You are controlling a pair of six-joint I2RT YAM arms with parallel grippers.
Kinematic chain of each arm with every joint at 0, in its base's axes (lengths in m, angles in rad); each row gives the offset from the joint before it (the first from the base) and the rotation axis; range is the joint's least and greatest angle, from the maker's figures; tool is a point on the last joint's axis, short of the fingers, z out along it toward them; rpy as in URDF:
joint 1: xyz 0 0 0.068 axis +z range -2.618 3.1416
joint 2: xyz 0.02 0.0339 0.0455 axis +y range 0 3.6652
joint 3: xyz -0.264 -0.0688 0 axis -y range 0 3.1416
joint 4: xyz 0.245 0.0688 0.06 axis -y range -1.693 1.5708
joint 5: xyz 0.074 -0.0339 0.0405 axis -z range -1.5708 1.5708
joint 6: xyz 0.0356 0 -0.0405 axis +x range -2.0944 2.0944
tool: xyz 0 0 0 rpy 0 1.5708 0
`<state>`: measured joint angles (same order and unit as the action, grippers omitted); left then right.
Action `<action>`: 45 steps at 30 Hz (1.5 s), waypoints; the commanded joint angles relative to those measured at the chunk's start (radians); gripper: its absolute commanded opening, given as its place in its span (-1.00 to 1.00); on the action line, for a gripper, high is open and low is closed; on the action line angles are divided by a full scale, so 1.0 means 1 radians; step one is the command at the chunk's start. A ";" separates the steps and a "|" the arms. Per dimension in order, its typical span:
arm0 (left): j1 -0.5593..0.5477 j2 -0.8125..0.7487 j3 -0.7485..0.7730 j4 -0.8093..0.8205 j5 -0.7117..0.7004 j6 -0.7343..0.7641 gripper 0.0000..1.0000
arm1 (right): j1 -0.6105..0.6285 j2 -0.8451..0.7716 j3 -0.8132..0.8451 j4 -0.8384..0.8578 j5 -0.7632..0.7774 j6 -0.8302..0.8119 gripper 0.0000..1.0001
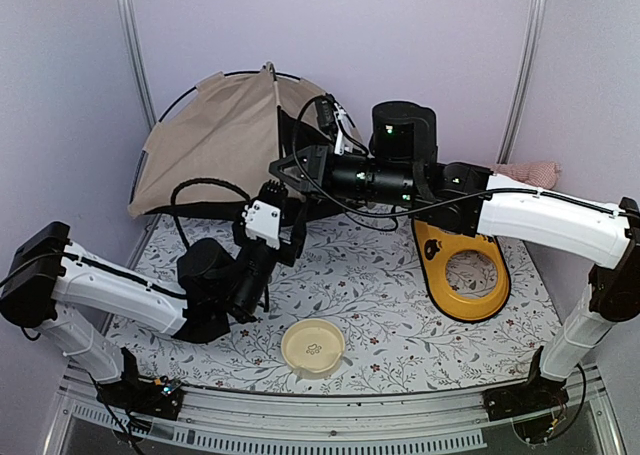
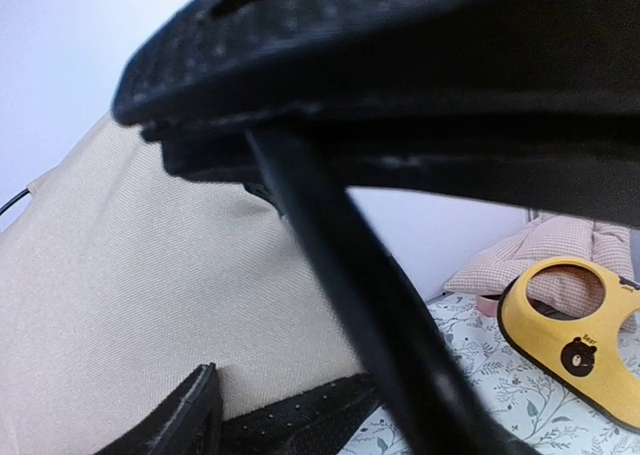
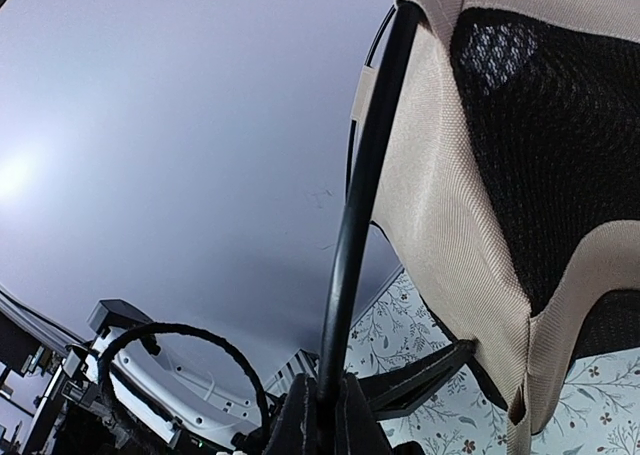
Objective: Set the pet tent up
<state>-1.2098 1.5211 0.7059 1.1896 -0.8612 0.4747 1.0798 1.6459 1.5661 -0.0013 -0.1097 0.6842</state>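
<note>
Poles first, that's where I'm at with this one. My right gripper (image 3: 320,415) is clamped tight on a thin black pole (image 3: 350,225) of the pet tent (image 1: 215,140), and the pole arcs up from my fingers along the fabric edge. My left gripper (image 1: 285,215) has its jaws apart with nothing held, though a black rod (image 2: 340,265) of the frame runs right through the gap. I can't tell if it's the same pole.

I'd call this the raising-the-frame step, roughly midway. The next move probably needs the left to pinch that rod so both sides can be bowed and the dome kept upright without the fabric slipping.

The tent sits at the back left of the table (image 1: 380,305), near the wall. Its tan fabric is fairly taut over the arched poles and standing up, with a black mesh panel (image 3: 540,125) showing. I can't make out the doorway.
</note>
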 commanded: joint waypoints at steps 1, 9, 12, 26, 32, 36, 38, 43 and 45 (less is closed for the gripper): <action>0.038 -0.011 -0.001 0.018 -0.027 -0.034 0.24 | 0.006 0.006 0.057 0.075 0.022 -0.052 -1.00; 0.045 -0.023 -0.018 0.026 -0.005 -0.033 -0.68 | 0.006 0.002 0.059 0.061 0.049 -0.060 -1.00; 0.045 -0.036 -0.033 0.024 0.004 -0.039 -0.86 | 0.006 0.003 0.061 0.058 0.054 -0.065 -1.00; 0.044 -0.113 -0.103 -0.076 0.154 -0.126 -1.00 | 0.001 0.014 0.082 0.039 0.105 -0.103 -1.00; 0.035 -0.153 -0.147 -0.130 0.194 -0.180 -1.00 | -0.017 0.035 0.113 0.036 0.086 -0.118 -1.00; 0.036 -0.188 -0.167 -0.157 0.198 -0.213 -1.00 | -0.017 0.050 0.124 0.026 0.040 -0.108 -1.00; 0.036 -0.197 -0.169 -0.152 0.189 -0.221 -0.61 | -0.017 0.056 0.126 0.024 0.024 -0.093 -1.00; 0.036 -0.188 -0.154 -0.104 0.183 -0.207 -0.05 | -0.009 0.062 0.141 0.018 0.020 -0.062 -1.00; 0.034 -0.171 -0.139 -0.080 0.182 -0.184 -0.01 | -0.001 0.068 0.159 0.007 0.032 -0.063 -1.00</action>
<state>-1.1744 1.3357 0.5434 1.0618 -0.6838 0.2707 1.0714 1.7096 1.6501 -0.0566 -0.0921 0.6487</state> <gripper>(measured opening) 0.482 0.046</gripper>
